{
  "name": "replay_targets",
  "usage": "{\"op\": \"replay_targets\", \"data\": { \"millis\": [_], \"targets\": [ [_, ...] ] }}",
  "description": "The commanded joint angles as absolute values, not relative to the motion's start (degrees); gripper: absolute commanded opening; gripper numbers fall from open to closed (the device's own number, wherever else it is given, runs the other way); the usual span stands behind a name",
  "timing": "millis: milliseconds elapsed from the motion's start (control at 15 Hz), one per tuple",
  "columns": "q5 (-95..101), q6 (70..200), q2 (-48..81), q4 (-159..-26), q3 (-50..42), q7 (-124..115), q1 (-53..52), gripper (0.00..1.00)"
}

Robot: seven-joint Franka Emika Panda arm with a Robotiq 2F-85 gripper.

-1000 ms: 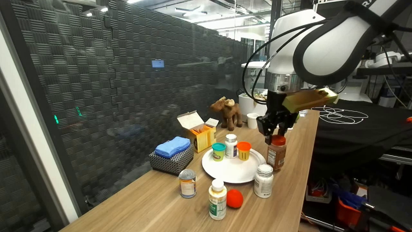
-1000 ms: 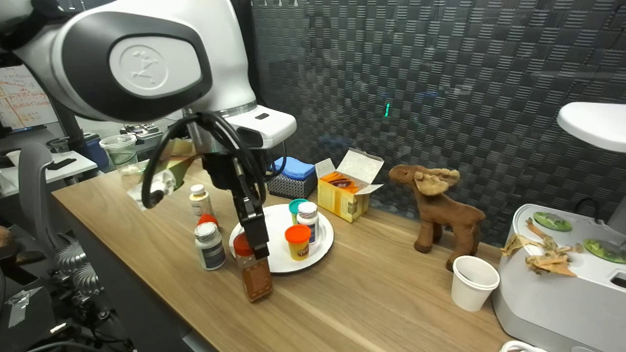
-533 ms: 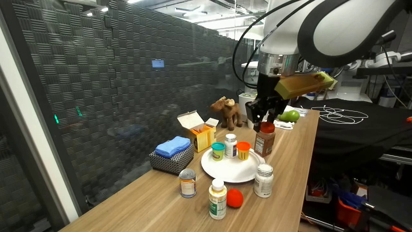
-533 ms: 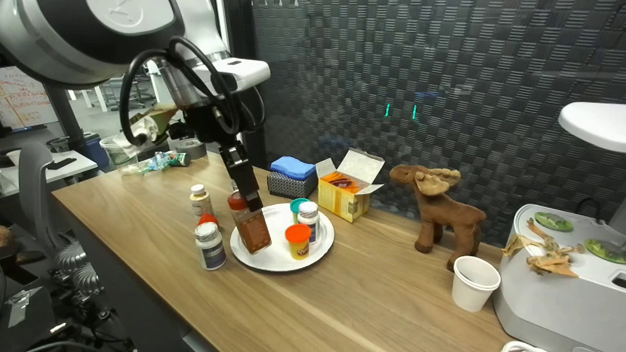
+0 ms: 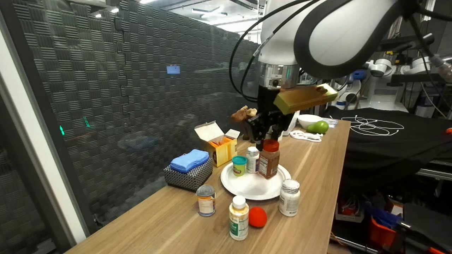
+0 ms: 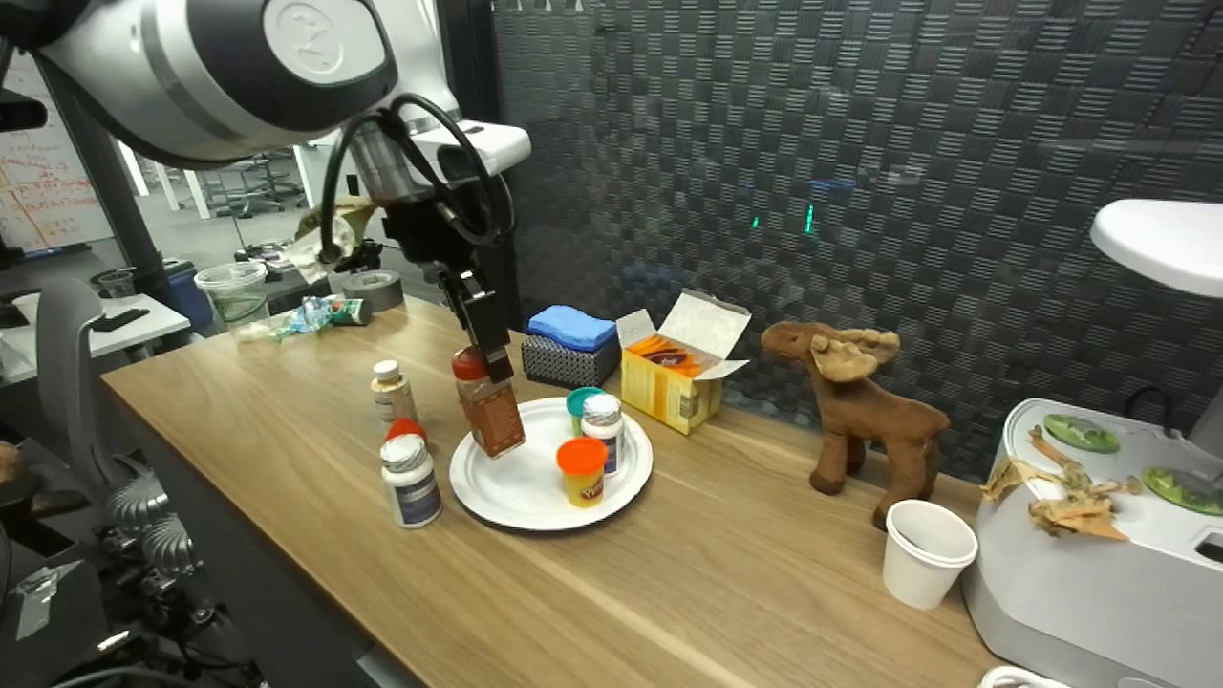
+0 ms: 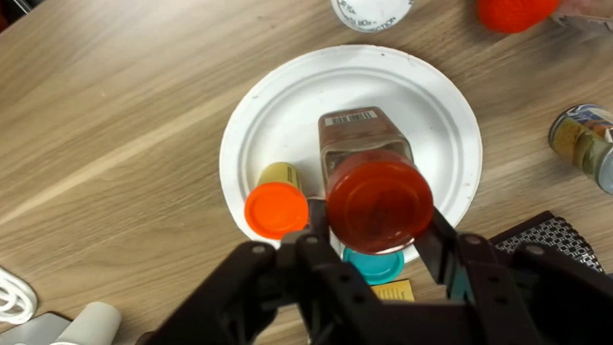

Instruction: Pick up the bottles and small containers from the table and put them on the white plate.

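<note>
Between its fingers my gripper (image 7: 376,211) grips a red-capped bottle with brown contents (image 6: 493,419), just below the cap. The bottle hangs slightly tilted over the white plate (image 6: 535,506); in the wrist view its base covers the plate's middle. On the plate stand an orange-lidded yellow tub (image 6: 583,475), a teal-lidded green tub (image 5: 239,168) and a white bottle (image 5: 253,160). On the table (image 5: 190,225), off the plate, are a white jar (image 5: 289,201), a white-capped bottle with a green label (image 5: 239,222) and a silvery can (image 5: 206,201).
A red ball (image 5: 257,217) lies against the green-labelled bottle. Behind the plate are a patterned box (image 6: 571,361) with a blue cloth on it, an open yellow carton (image 6: 671,387) and a toy moose (image 6: 855,411). White cups (image 6: 925,554) stand further along.
My gripper has carried the red-capped bottle up from beside the plate and across over it. The plate has shifted very slightly; the other bottles stand as before.
</note>
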State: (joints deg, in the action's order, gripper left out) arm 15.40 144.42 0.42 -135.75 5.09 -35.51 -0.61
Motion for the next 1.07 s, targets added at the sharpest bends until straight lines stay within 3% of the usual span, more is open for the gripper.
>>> {"op": "replay_targets", "data": {
  "millis": [0, 1000],
  "targets": [
    [14.13, 143.69, 6.49, -128.99, 4.14, -34.12, -2.05, 0.23],
    [4.79, 139.85, 14.04, -119.67, -1.01, -19.58, -1.11, 0.23]
  ]
}}
